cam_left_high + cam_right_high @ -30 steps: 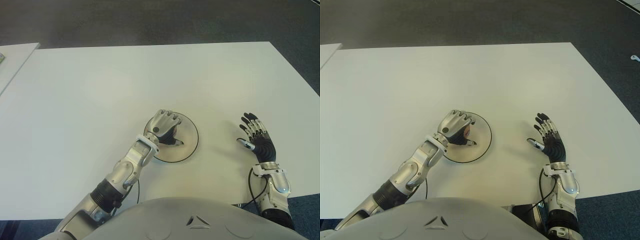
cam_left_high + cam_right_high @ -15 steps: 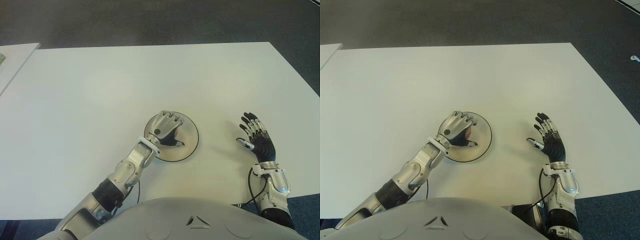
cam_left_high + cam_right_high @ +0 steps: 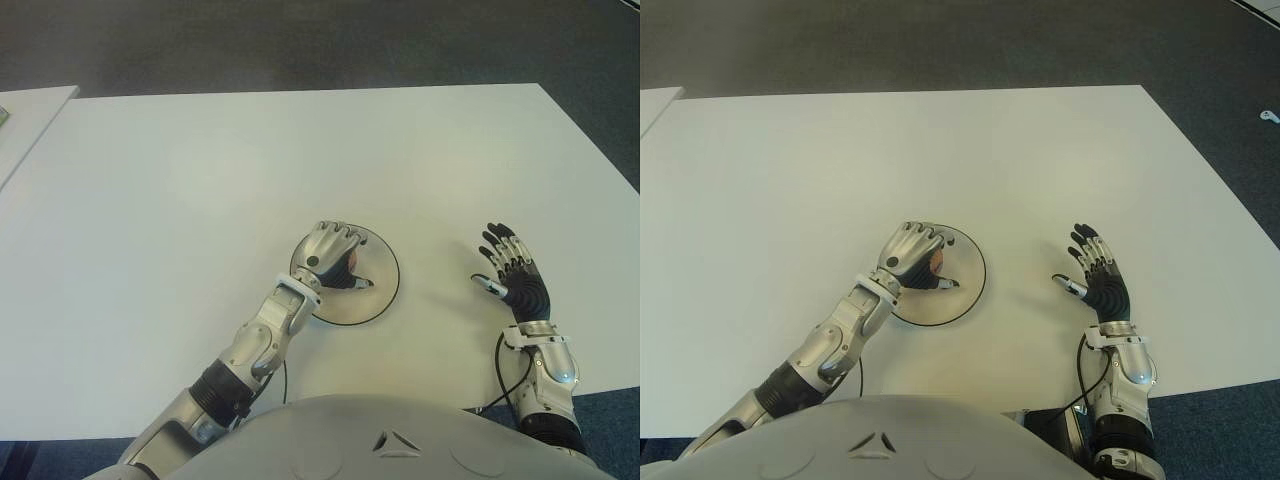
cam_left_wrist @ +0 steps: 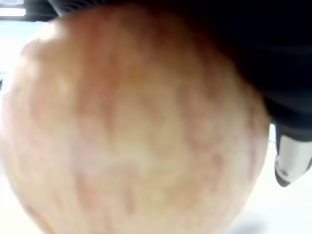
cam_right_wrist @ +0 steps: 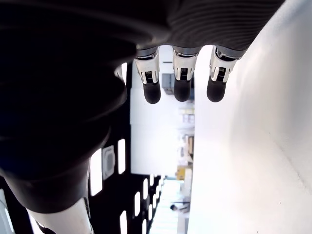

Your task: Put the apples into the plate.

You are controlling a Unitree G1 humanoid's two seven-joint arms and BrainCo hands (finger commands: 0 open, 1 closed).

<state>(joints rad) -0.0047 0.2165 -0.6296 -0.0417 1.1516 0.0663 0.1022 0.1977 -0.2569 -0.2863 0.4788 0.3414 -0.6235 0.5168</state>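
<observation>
Dark grey carpet surrounds a wide white rectangular table, which fills most of both eye views; the corner of a second white table shows at the far left. One round white plate with a thin dark rim lies near the table's near edge, slightly left of centre.

The left hand sits directly over the plate, fingers curled down and around one red-and-yellow streaked apple. The left wrist view is almost filled by this fruit, with a fingertip wrapped against its side; in the eye views only a sliver of red shows between the curled fingers. Whether the apple already touches the plate cannot be told.

The right hand shows well to the right of the plate, palm turned sideways, fingers spread and holding nothing; its wrist view shows three straight fingertips beside the tabletop.

Count: one plate, one apple visible, two hands. The apple lies beneath the left palm and above the plate, so release appears to call only for opening the fingers, judged from position alone. No other apple is visible.
</observation>
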